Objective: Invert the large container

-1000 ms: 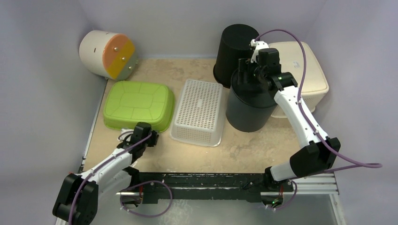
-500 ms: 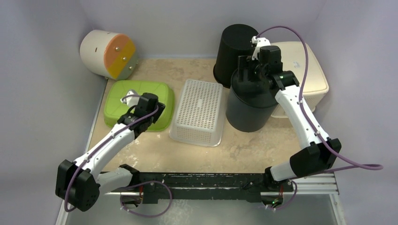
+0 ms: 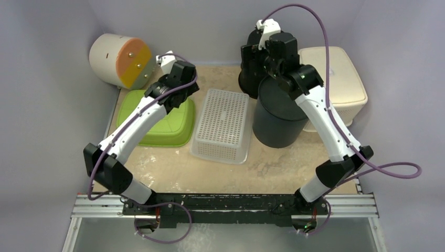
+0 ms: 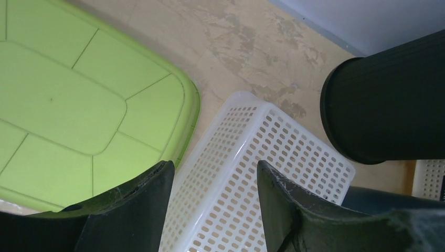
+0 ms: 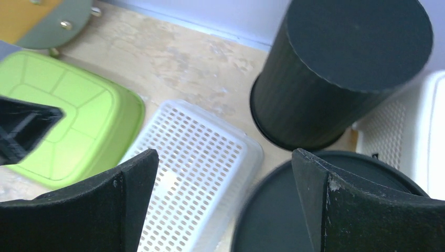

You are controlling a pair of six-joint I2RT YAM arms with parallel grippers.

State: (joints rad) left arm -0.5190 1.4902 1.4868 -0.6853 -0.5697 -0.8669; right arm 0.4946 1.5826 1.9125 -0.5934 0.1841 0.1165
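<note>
The tub (image 3: 155, 119) is lime green, its base scored with thin panel lines. Beside it, the basket (image 3: 222, 124) is white, pierced all over with a grid of small slots. Both bins, front (image 3: 277, 119) and rear (image 3: 253, 59), are black and finely ribbed. The drum (image 3: 111, 56) is cream (its face striped orange, yellow and grey-green). The bench (image 3: 220, 173) is mottled beige.

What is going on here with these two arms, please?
Two robot arms work over a table of containers. The left gripper hangs open above the edge where the green tub meets the white basket, holding nothing. The right gripper hangs open over the front black bin, also empty. The tub, the basket and the rear black bin all stand bottom up; the front black bin stands upright.
</note>
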